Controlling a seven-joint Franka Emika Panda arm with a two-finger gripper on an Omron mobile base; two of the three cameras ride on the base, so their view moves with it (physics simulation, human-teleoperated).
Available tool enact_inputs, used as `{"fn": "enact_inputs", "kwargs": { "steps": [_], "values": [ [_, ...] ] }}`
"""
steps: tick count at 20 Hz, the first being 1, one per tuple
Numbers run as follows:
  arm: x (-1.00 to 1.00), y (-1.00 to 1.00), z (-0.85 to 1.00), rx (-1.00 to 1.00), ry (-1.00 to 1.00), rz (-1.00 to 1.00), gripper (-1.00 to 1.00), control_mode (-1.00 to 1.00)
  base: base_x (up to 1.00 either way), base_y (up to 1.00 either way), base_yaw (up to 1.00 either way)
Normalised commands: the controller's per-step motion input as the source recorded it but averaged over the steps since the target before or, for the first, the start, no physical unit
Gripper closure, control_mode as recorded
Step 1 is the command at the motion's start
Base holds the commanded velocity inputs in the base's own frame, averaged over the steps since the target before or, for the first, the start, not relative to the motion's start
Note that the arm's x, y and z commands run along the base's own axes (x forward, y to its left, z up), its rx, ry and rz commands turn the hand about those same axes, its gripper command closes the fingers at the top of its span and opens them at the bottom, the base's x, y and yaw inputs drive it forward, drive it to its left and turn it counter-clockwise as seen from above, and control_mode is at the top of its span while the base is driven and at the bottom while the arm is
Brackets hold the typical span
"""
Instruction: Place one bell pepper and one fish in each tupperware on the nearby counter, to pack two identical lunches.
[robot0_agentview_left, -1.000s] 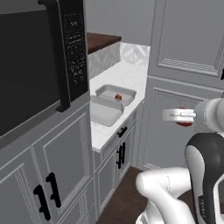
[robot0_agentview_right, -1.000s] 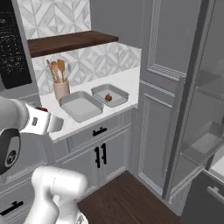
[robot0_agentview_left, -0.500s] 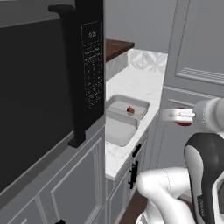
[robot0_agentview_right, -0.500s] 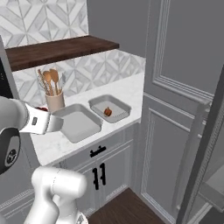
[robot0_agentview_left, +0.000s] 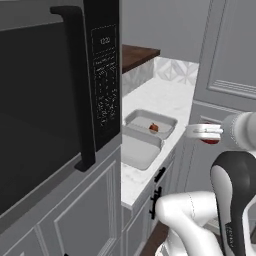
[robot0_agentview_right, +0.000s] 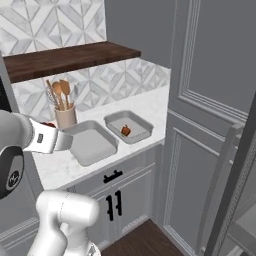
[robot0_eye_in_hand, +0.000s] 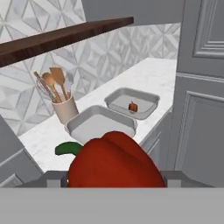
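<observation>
the base has rolled closer, so both trays now sit larger and nearer on the white marble surface (robot0_agentview_right: 150, 107). the claw (robot0_agentview_left: 204, 132) holds a glossy red pepper (robot0_eye_in_hand: 114, 161), jaws wide around it. the far grey tray (robot0_agentview_right: 142, 124) already has a pepper (robot0_agentview_right: 125, 131); the near tray (robot0_agentview_right: 92, 143), smooth with rounded corners, looks empty, likely this one's home.

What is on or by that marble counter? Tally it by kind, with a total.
Bell peppers: 2, one in a container, one held
Tupperware: 2
Utensil cup: 1
Microwave: 1
Total: 6
</observation>
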Motion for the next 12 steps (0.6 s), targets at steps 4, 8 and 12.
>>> {"fn": "enact_inputs", "kwargs": {
  "steps": [4,8,12],
  "values": [
    [0.48,0.13,-0.20,0.00,0.01,0.09,1.00,-1.00,0.37,0.10,0.10],
    [1.00,0.56,-0.69,-0.15,0.23,0.12,1.00,-1.00,0.00,0.00,0.00],
    [1.00,0.40,-0.82,-0.14,0.29,0.13,1.00,-1.00,0.00,0.00,0.00]
  ]
}}
